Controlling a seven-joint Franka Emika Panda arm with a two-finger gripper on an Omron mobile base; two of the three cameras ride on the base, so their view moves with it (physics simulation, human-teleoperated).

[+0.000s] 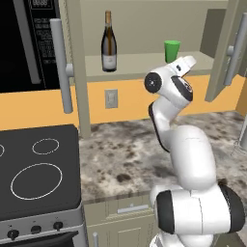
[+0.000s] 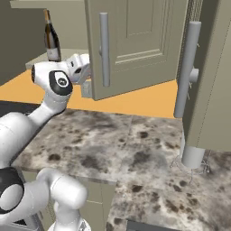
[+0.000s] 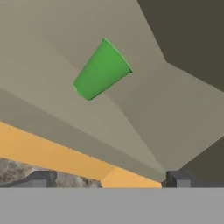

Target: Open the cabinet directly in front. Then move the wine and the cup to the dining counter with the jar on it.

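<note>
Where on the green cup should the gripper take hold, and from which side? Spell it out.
Probably across the cup's tapered wall, about mid-height, coming in level from the open front of the cabinet. It stands upright on the shelf, apart from the wine, with no handle, and the doors are swung open. The gripper is open and already faces it.

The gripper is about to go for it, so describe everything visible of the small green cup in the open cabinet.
The small bright green tapered plastic cup has no handle and looks smooth and opaque. It stands upright, wide mouth up, on the beige cabinet shelf, to the right of the tall dark wine bottle and well apart from it. Nothing but the shelf touches it. In the hand view it appears tilted because the camera is rolled; the open gripper is short of it.
</note>
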